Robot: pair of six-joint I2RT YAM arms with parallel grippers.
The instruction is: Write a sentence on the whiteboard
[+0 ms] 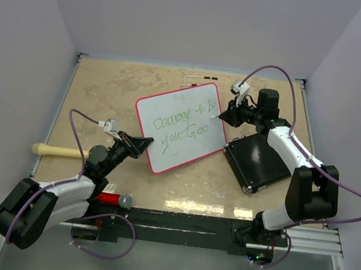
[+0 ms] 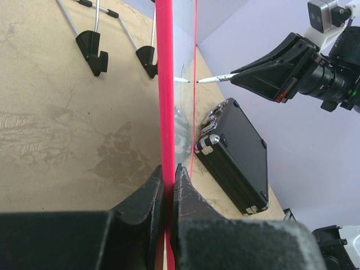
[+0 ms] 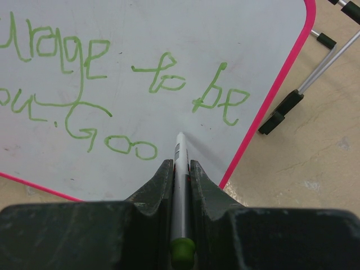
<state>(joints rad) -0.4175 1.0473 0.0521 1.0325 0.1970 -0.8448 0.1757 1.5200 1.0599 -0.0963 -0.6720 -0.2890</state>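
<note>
The whiteboard (image 1: 179, 133), white with a red rim, stands tilted mid-table with green writing on it. My left gripper (image 1: 145, 143) is shut on its lower left rim; in the left wrist view the red rim (image 2: 165, 101) runs up from between my left gripper's (image 2: 169, 174) jaws. My right gripper (image 1: 225, 116) is shut on a silver marker with a green end (image 3: 180, 185), its tip at the board's right part. In the right wrist view the tip sits on or just over the whiteboard (image 3: 169, 34) below the word "be", right of "Goo". My right gripper (image 3: 180, 169) also shows in the left wrist view (image 2: 239, 76).
A black rectangular case (image 1: 256, 160) lies right of the board, also in the left wrist view (image 2: 236, 157). The board's black stand feet (image 2: 93, 48) rest behind it. A wooden handle (image 1: 55, 151) lies at the left edge. A thick red cylinder (image 1: 111, 199) lies near the left arm's base.
</note>
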